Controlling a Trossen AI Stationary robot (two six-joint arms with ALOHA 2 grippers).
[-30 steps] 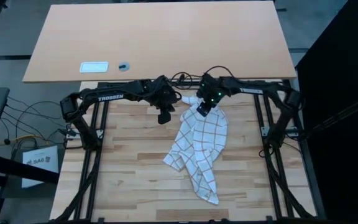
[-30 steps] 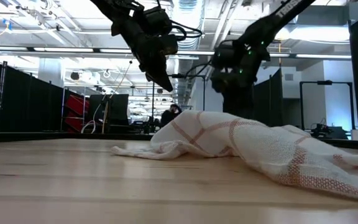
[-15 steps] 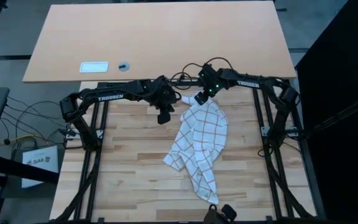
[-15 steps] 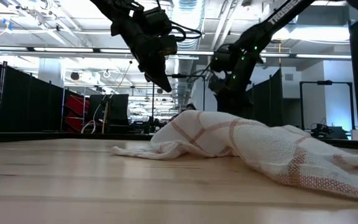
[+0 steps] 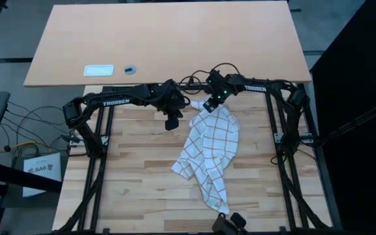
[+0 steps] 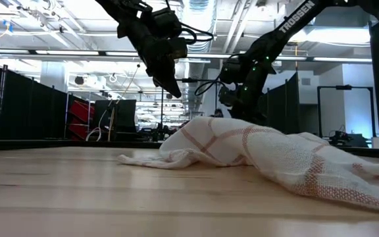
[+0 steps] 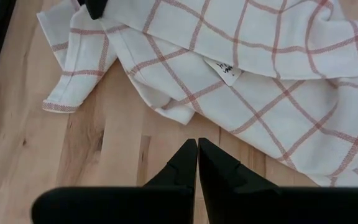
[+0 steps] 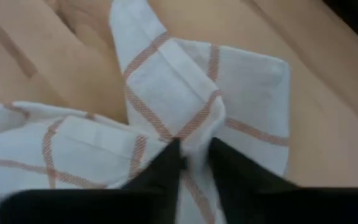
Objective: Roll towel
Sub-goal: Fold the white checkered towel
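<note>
Room: a wide workshop hall with ceiling lights and dark curtain panels showed beyond the table in the low view.
Surface: a pale wooden table [image 5: 136,176] of butcher-block planks carried the whole scene.
Towel: the towel [image 5: 211,153], white with a thin reddish-brown check, lay crumpled in a long diagonal heap on the table, its far end bunched up and its near end trailing toward the table's front edge.
Towel detail: a small printed tag [image 7: 227,71] sewn to the cloth lay face up among the folds.
Right gripper: the right gripper [image 5: 210,104] stood at the towel's far corner, its two dark fingers [image 8: 166,165] drawn narrow and pinching a raised fold of the cloth between them.
Left gripper: the left gripper [image 5: 172,122] hung above bare wood just beside the towel's far end, its fingers [image 7: 184,163] pressed together and holding nothing.
Beyond the towel: a second, tan tabletop [image 5: 175,39] stood behind the wooden table, with a small white card [image 5: 98,70] and a small dark round object [image 5: 129,68] lying on it, well apart from the towel.
</note>
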